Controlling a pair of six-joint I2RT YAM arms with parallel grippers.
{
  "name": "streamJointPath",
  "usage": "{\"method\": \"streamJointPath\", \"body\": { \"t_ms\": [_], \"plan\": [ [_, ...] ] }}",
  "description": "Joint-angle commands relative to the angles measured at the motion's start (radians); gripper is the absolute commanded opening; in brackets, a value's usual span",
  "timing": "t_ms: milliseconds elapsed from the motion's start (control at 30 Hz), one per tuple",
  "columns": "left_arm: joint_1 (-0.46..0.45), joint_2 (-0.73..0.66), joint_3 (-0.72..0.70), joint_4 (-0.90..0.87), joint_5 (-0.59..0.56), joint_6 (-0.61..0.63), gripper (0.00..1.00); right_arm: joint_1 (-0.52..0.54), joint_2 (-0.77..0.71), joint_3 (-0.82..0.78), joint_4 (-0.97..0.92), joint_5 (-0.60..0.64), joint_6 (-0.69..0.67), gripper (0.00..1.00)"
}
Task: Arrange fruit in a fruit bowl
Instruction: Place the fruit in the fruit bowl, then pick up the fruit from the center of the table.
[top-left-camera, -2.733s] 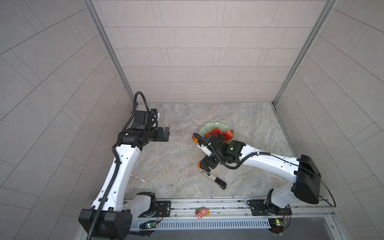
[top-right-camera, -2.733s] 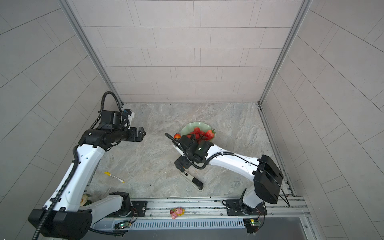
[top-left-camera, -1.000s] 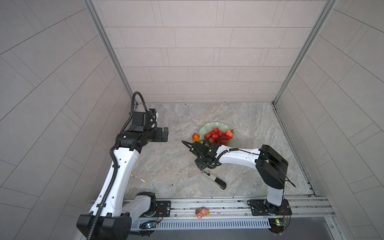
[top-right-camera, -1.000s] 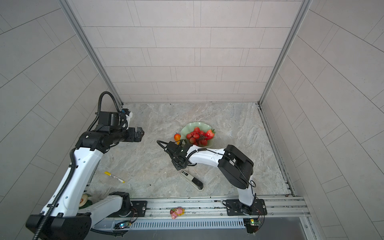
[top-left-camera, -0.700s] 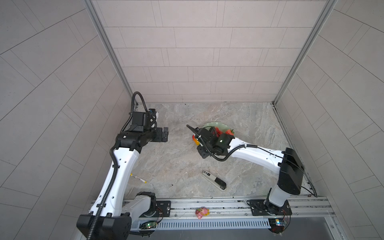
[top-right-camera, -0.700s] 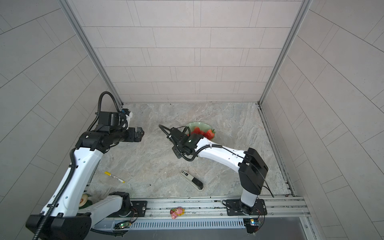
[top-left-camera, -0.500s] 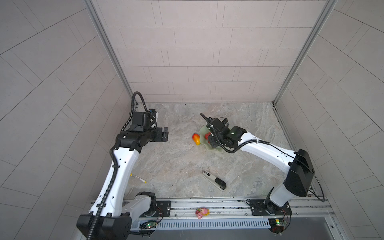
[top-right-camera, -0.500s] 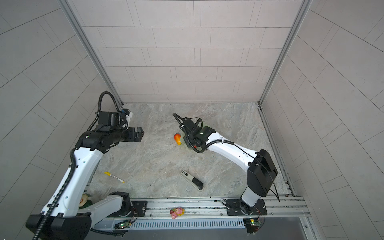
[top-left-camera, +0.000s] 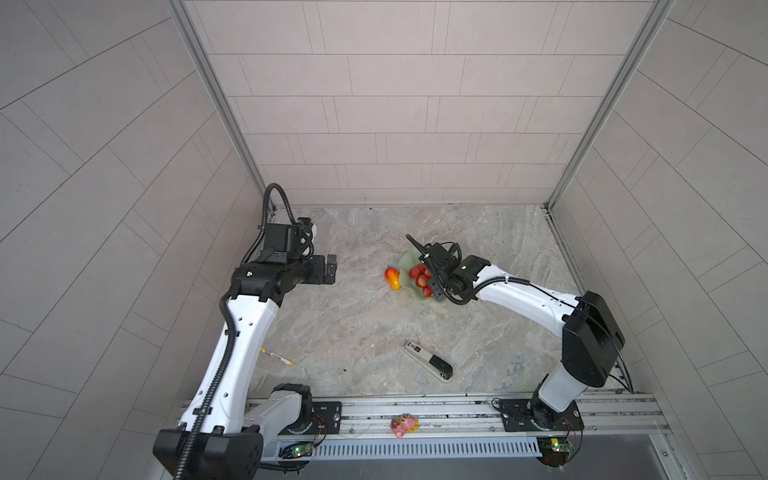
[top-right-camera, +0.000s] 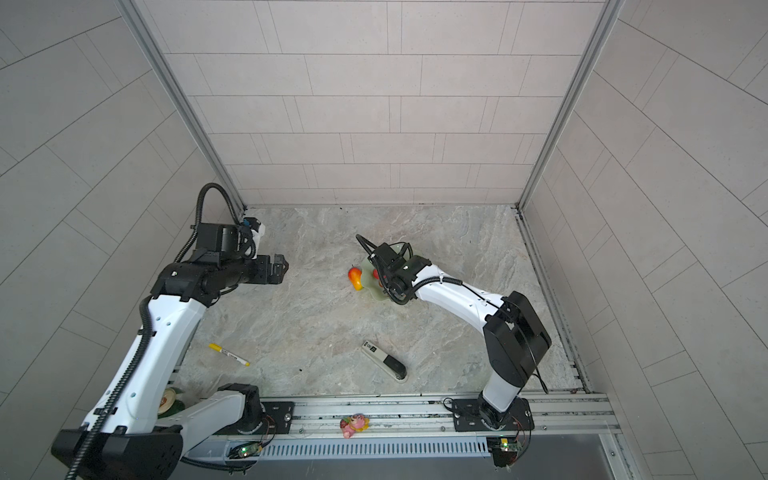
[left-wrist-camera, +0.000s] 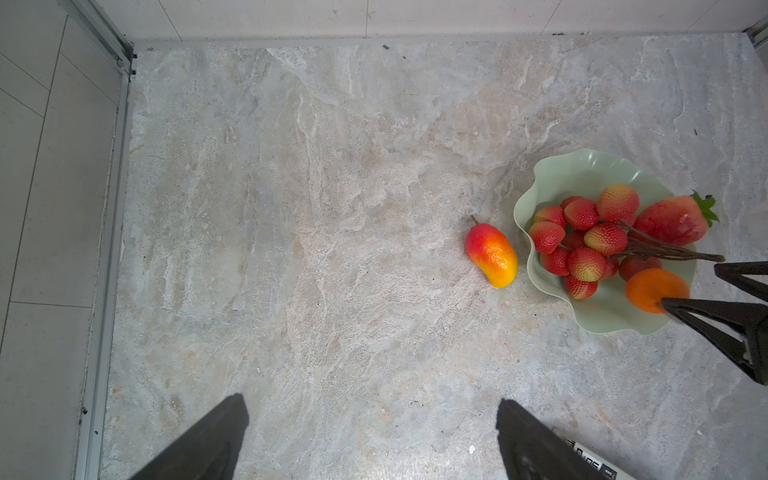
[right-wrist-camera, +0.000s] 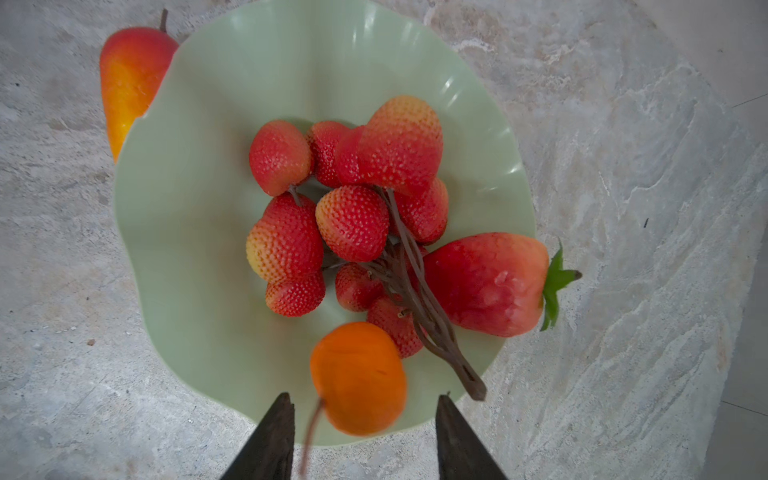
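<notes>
The pale green fruit bowl (right-wrist-camera: 199, 216) holds the bunch of bumpy red fruits (right-wrist-camera: 332, 216) and the big strawberry (right-wrist-camera: 486, 282), which leans on its rim. The small orange (right-wrist-camera: 359, 376) is blurred, loose over the bowl's near rim, between the spread fingers of my open right gripper (right-wrist-camera: 365, 400) and touching neither. The mango (left-wrist-camera: 491, 255) lies on the table against the bowl's (left-wrist-camera: 582, 162) outer wall; in both top views it (top-left-camera: 392, 278) (top-right-camera: 355, 277) is left of the bowl (top-left-camera: 405, 262). My left gripper (left-wrist-camera: 370, 401) hovers open and empty, well to the left of the fruit.
A black-and-white stapler-like device (top-left-camera: 430, 360) lies near the front middle and a yellow marker (top-left-camera: 276, 356) lies at the front left. On the front rail sits a pink-and-yellow figurine (top-left-camera: 403, 424). A green can (top-right-camera: 168, 401) stands by the left arm's base. Walls enclose three sides.
My right gripper has swung from low over the table in front of the bowl up to the bowl's near rim with the orange. Its jaws have spread, letting the orange go. The left arm is still.
</notes>
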Motion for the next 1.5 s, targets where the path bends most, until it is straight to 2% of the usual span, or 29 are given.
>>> {"method": "streamJointPath", "body": {
  "t_ms": [0, 267, 333, 400, 467, 633, 767, 967, 1333, 1467],
  "plan": [
    [-0.001, -0.012, -0.007, 0.002, -0.004, 0.006, 1.00, -0.004, 0.024, -0.003, 0.015, 0.012, -0.009, 0.49],
    [-0.001, -0.020, -0.008, 0.002, -0.012, 0.007, 1.00, 0.015, 0.000, 0.063, 0.003, 0.010, -0.018, 0.54],
    [0.001, -0.017, -0.009, 0.004, -0.009, 0.007, 1.00, 0.036, -0.018, 0.109, -0.017, 0.010, -0.037, 0.61],
    [0.000, -0.010, -0.006, 0.004, -0.005, 0.008, 1.00, 0.063, -0.014, 0.166, -0.029, -0.010, -0.058, 0.75],
    [0.000, -0.005, -0.003, 0.005, 0.000, 0.007, 1.00, 0.084, 0.015, 0.214, -0.024, -0.062, -0.070, 0.83],
    [-0.001, -0.009, 0.001, 0.000, 0.003, 0.004, 1.00, 0.119, 0.187, 0.300, 0.060, -0.187, -0.091, 0.91],
    [-0.001, -0.027, -0.005, 0.000, -0.002, 0.004, 1.00, 0.125, 0.362, 0.436, 0.070, -0.221, -0.130, 0.92],
    [-0.001, -0.037, -0.020, 0.010, -0.016, 0.003, 1.00, 0.129, 0.563, 0.748, -0.100, -0.189, -0.209, 0.93],
    [0.000, -0.033, -0.034, 0.022, -0.022, 0.003, 1.00, 0.124, 0.761, 0.991, -0.303, -0.097, -0.173, 0.93],
    [-0.001, -0.031, -0.040, 0.025, -0.022, 0.003, 1.00, 0.125, 0.795, 1.030, -0.317, -0.103, -0.157, 0.92]
  ]
}}
